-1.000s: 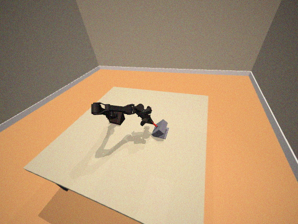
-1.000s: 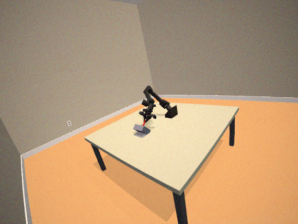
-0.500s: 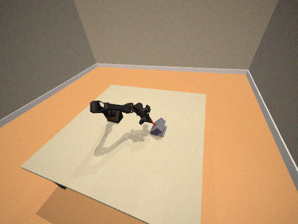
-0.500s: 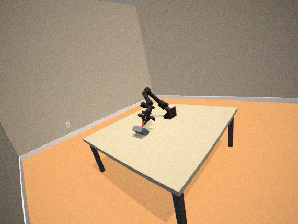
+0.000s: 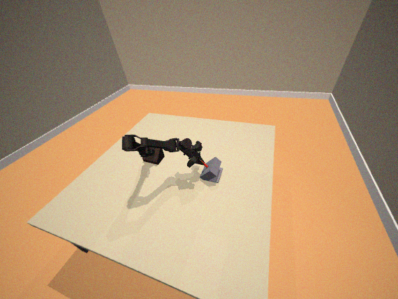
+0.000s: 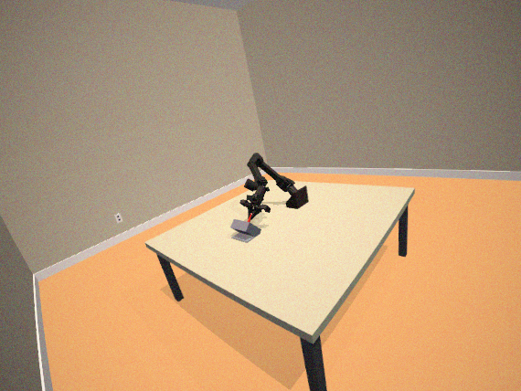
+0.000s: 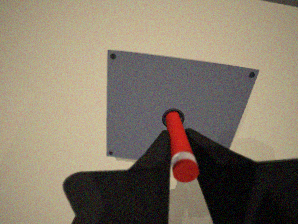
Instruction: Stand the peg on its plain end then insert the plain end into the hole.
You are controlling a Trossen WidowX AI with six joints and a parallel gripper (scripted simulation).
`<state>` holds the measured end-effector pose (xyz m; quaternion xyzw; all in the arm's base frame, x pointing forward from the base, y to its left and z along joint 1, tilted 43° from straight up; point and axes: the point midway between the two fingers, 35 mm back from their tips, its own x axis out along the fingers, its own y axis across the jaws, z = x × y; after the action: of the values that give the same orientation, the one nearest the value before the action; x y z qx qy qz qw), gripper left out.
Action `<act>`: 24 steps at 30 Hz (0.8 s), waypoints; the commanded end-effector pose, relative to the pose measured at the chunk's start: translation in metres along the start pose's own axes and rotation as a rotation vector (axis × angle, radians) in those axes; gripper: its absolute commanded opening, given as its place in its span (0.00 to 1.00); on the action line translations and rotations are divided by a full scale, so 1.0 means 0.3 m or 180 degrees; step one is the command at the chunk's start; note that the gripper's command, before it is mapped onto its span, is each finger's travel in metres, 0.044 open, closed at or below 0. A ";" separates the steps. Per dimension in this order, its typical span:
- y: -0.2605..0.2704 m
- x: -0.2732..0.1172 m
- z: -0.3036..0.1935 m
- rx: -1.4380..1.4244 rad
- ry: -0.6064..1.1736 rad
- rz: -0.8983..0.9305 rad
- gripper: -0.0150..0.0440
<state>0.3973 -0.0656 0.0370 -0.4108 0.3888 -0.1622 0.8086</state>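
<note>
The red peg (image 5: pixel 205 164) (image 6: pixel 249 218) (image 7: pixel 177 135) is held in my gripper (image 5: pixel 202 162) (image 6: pixel 250 214) (image 7: pixel 176 134), which is shut on it. Its white band and banded end point back toward the wrist camera. Its plain end points at the blue-grey sloped panel (image 5: pixel 214 165) (image 6: pixel 244 226) (image 7: pixel 135 100) and meets the hole (image 7: pixel 163 120) in the wrist view. The hole's dark rim shows around the peg's tip. How deep the tip sits in the hole cannot be told.
The panel's base plate (image 5: pixel 219 175) (image 6: pixel 242 237) rests on the pale table (image 5: pixel 230 227) (image 6: pixel 292 274). Dark screw heads mark the panel's corners. The arm's base (image 5: pixel 153 156) (image 6: pixel 298 197) stands behind the gripper. The arm casts shadows on the table.
</note>
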 end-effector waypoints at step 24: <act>0.004 0.049 0.007 -0.0024 -0.0009 0.0008 0.25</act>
<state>0.4062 -0.0728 0.0308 -0.4110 0.3890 -0.1620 0.8084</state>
